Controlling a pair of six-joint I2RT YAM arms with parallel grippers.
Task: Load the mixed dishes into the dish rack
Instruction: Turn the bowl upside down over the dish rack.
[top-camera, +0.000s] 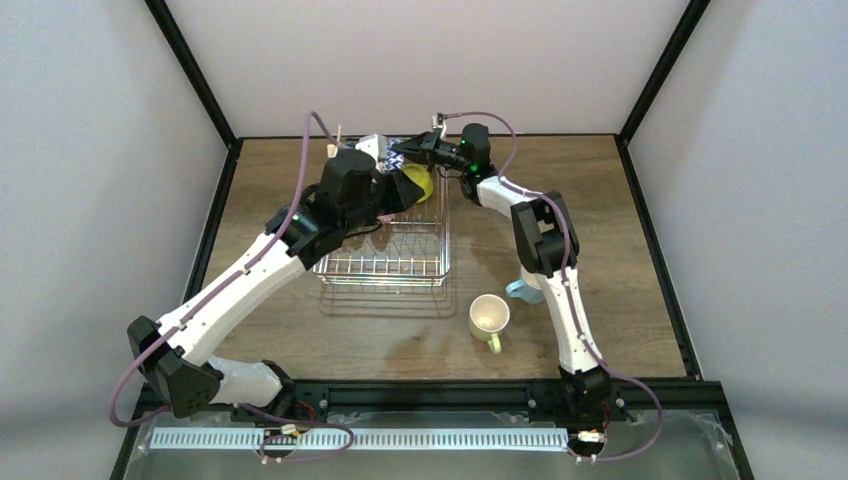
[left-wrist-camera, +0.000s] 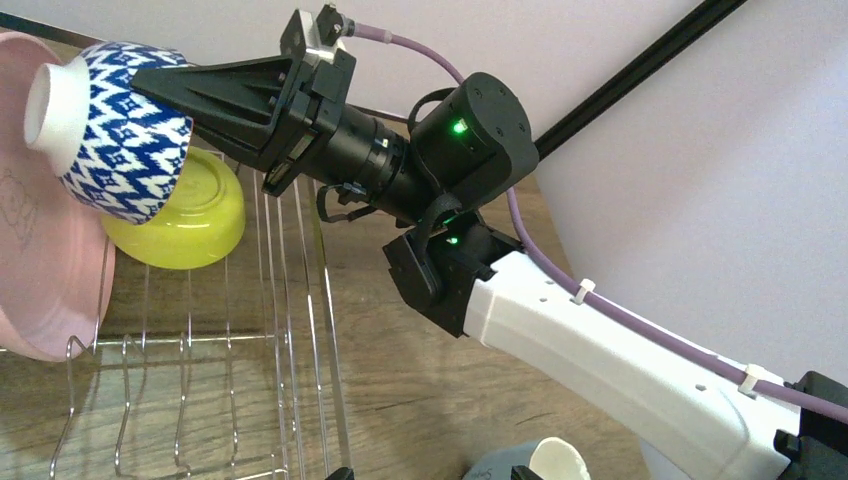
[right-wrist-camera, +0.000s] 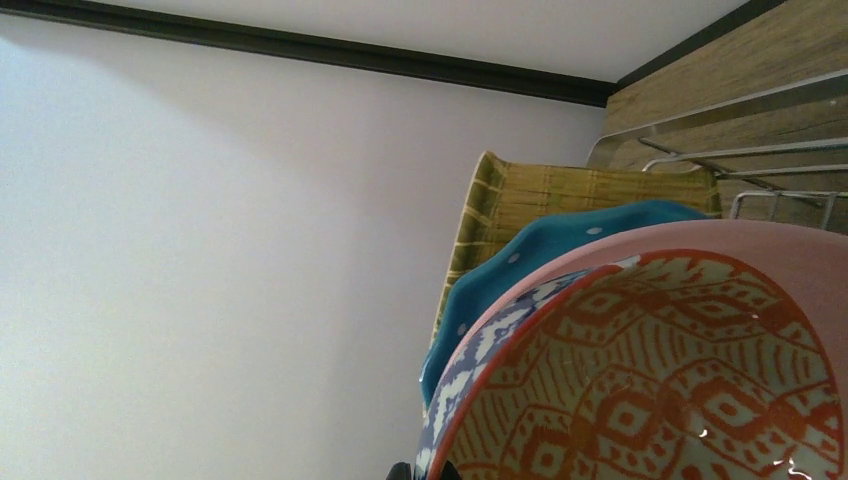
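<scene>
My right gripper is shut on the rim of a blue-and-white patterned bowl with an orange-red patterned inside. It holds the bowl tilted over the far end of the dish rack. A lime bowl lies in the rack just below it. The pink plate, teal dotted plate and tan woven plate stand on edge behind. My left gripper is open and holds nothing, hovering by the rack's right side. The pale yellow-green mug and light-blue mug stand on the table.
The right arm's white forearm crosses close in front of the left wrist camera. Black frame posts and pale walls enclose the wooden table. The light-blue mug sits beneath the right arm's lower link.
</scene>
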